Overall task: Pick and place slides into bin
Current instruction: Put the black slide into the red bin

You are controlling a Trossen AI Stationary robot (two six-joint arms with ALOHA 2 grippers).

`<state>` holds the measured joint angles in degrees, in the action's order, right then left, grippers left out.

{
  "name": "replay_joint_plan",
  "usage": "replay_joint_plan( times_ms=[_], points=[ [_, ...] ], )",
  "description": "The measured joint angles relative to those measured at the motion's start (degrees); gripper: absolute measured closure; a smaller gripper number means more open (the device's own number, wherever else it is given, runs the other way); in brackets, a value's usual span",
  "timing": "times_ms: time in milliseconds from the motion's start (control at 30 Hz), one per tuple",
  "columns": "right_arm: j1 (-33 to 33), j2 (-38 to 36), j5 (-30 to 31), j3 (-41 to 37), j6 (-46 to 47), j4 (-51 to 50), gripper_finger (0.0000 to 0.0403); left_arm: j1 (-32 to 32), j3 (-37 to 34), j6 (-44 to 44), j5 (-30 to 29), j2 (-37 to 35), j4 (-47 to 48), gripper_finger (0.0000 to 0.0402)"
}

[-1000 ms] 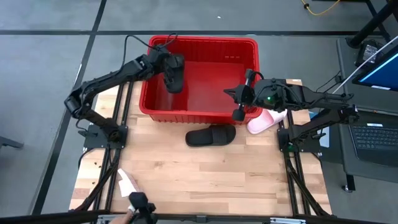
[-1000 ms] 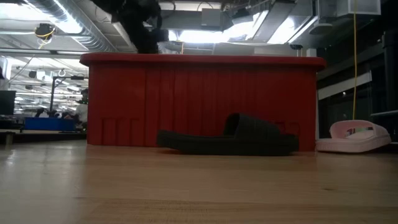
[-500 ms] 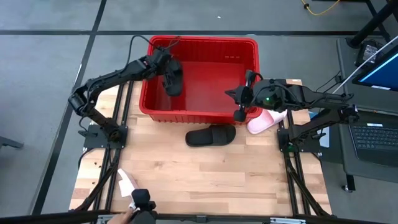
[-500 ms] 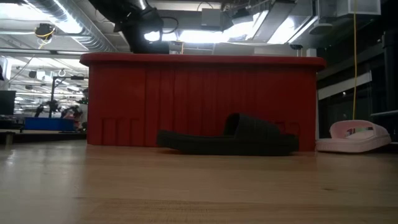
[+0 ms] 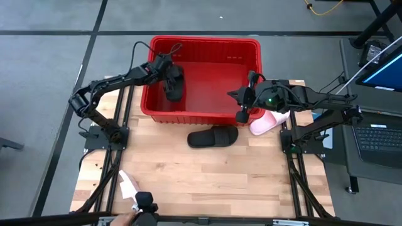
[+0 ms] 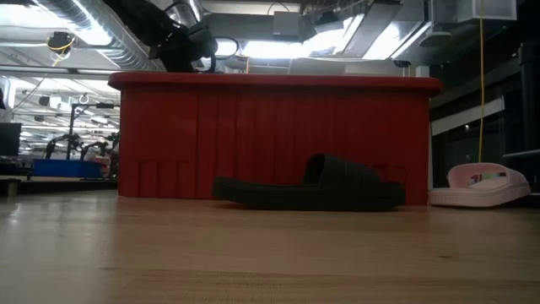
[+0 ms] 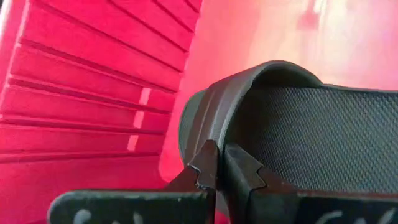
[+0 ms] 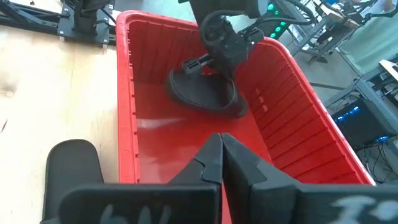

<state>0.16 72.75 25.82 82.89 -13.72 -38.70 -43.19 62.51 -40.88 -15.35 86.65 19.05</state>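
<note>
While the left gripper [image 5: 169, 74] hangs inside the red bin [image 5: 248, 44] at the upper centre of the high view, its fingers are clamped on the strap of a black slide [image 5: 175, 88]; that slide is low over the bin floor near the left wall, and whether it touches the floor cannot be told; it is not yet released. A second black slide [image 5: 213, 137] lies flat on the wooden table [image 5: 207, 182] just in front of the bin's near wall, centre of frame; a pink slide [image 5: 267, 122] sits at the bin's lower right corner, partly under the right arm; a fourth slide is not visible in any view. Judged progress: no slide seen lying loose in the bin; one being delivered, at least two left. Right gripper [image 5: 241, 115] waits over the bin's right end, fingers together, holding nothing.

Materials: bin is glossy moulded plastic, ribbed and slotted walls, thick rim; black slides matte, moulded, wide arched strap, finely textured footbed in the left wrist view; pink slide smooth, rounded; table is pale butcher-block.
</note>
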Motion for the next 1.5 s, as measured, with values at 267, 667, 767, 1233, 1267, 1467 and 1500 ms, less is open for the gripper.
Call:
replay_joint_plan(
  times_ms=[267, 667, 767, 1233, 1267, 1467, 1500],
  points=[
    [0.0, 0.0, 0.0, 0.0, 2.0, 0.3, 0.0396, -2.1, -3.7, -0.8, -0.1, 0.0, -3.0, 0.0398],
    [0.0, 0.0, 0.0, 0.0, 2.1, 0.3, 0.0396, -2.4, -7.2, -1.3, 0.0, 0.0, -6.9, 0.0398],
    [0.0, 0.0, 0.0, 0.0, 2.6, 0.3, 0.0396, -2.4, -7.2, -2.8, 0.0, 0.0, -7.0, 0.0398],
    [0.0, 0.0, 0.0, 0.0, 3.2, 1.0, 0.0396, -2.7, -7.2, -3.0, 0.0, 0.0, -7.8, 0.0398],
    [0.0, 0.0, 0.0, 0.0, 3.2, 1.0, 0.0396, -2.7, -7.2, -2.9, -0.1, 0.0, -7.8, 0.0398],
    [0.0, 0.0, 0.0, 0.0, 3.2, 1.1, 0.0396, -2.8, -7.2, -2.9, -0.1, 0.4, -8.2, 0.0398],
    [0.0, 0.0, 0.0, 0.0, 3.2, 1.1, 0.0396, -2.8, -7.2, -2.8, 0.0, 0.8, -8.3, 0.0398]
  ],
)
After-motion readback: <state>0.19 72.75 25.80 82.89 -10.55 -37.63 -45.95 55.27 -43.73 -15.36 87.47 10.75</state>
